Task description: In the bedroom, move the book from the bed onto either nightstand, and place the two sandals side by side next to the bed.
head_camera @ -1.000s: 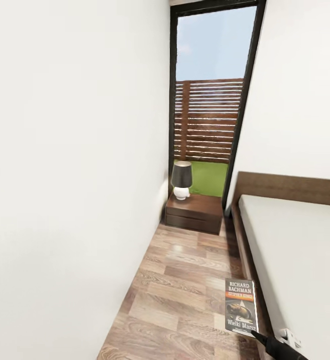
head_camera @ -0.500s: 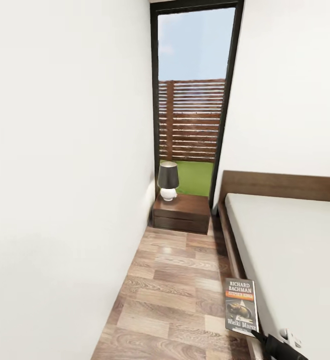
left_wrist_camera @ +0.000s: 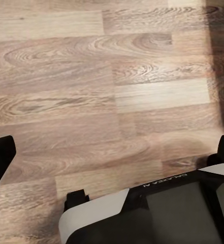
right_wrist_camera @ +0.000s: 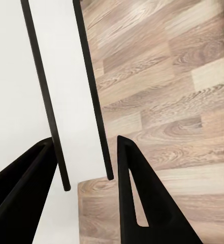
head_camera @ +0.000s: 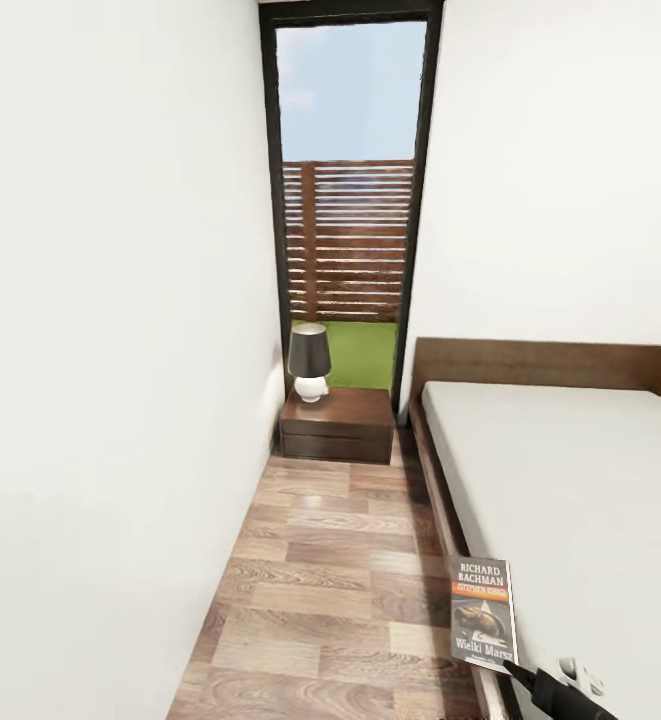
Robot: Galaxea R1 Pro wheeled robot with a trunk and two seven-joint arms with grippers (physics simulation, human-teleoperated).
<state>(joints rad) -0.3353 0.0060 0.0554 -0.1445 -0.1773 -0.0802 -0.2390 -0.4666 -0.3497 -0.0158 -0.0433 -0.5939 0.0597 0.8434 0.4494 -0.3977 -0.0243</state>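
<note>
Wood-plank floor [head_camera: 320,590], white walls, nightstand [head_camera: 336,424] far by window [head_camera: 350,200], bed [head_camera: 570,480] right, right gripper [right_wrist_camera: 86,195] clamped on book [head_camera: 483,611], left gripper [left_wrist_camera: 112,168] jaws wide, empty.

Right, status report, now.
Right gripper shut on book, held upright beside bed. Left gripper open over floor. Nightstand ahead, floor path open.

My jaws are matt black, like hard plastic. The book [head_camera: 483,612] has a smooth paper cover with a slight sheen. The floor [head_camera: 330,580] is grained wood plank, faintly glossy. The nightstand [head_camera: 336,425] is dark polished wood; the bed [head_camera: 570,480] has a plain matt white mattress and brown wooden frame.
</note>
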